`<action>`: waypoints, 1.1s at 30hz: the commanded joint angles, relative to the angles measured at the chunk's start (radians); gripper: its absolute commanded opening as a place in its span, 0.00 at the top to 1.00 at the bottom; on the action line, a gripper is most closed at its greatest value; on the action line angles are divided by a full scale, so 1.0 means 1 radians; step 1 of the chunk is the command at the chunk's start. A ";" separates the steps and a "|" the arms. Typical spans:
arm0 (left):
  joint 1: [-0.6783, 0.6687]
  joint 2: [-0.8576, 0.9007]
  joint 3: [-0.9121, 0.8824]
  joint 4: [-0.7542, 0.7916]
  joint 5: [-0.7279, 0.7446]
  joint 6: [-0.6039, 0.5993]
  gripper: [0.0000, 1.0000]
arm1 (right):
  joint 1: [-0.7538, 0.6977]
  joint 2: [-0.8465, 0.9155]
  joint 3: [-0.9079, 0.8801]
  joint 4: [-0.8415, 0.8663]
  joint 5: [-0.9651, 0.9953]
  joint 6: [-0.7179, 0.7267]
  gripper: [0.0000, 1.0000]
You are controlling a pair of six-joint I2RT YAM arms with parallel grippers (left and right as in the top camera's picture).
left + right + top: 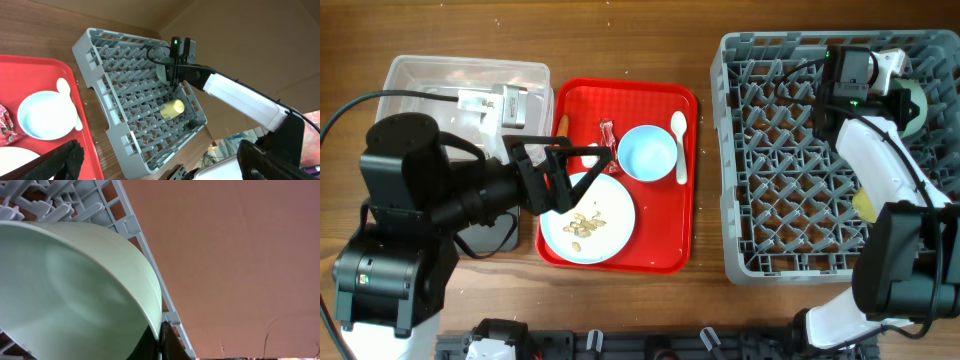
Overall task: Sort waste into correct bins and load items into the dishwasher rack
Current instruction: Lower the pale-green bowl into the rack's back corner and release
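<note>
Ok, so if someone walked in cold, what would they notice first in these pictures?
Probably the bright red serving tray mid-table, carrying a pale blue plate dotted with food scraps and a pale blue bowl. Next, the big grey dishwasher rack on the right, where the right fingers grip the rim of a pale green bowl at its far right corner.

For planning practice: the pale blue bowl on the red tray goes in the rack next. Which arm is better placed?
Left, probably: the left claw hangs open over the red tray near the pale blue bowl; the right claw is shut on the green bowl in the rack.
</note>
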 commanded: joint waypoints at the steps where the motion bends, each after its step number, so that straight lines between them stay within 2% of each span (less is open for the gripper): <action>1: -0.005 0.000 0.011 0.002 0.016 0.023 0.00 | 0.021 0.017 0.002 -0.011 0.010 0.000 0.96; 6: -0.005 0.000 0.011 0.003 0.016 0.023 0.00 | 0.059 0.017 0.002 -0.026 0.010 0.000 0.92; 17: -0.005 0.000 0.011 0.002 0.016 0.023 0.00 | 0.107 0.017 0.002 -0.071 0.009 0.006 0.92; 18: -0.005 0.000 0.011 0.003 0.016 0.023 0.00 | 0.116 0.017 0.002 -0.071 0.010 0.005 0.87; 19: -0.005 0.000 0.011 0.003 0.016 0.023 0.00 | 0.123 0.017 0.002 -0.071 0.010 0.006 0.86; 33: -0.005 0.000 0.011 0.003 0.016 0.023 0.00 | 0.218 0.017 0.002 -0.071 0.010 0.033 0.86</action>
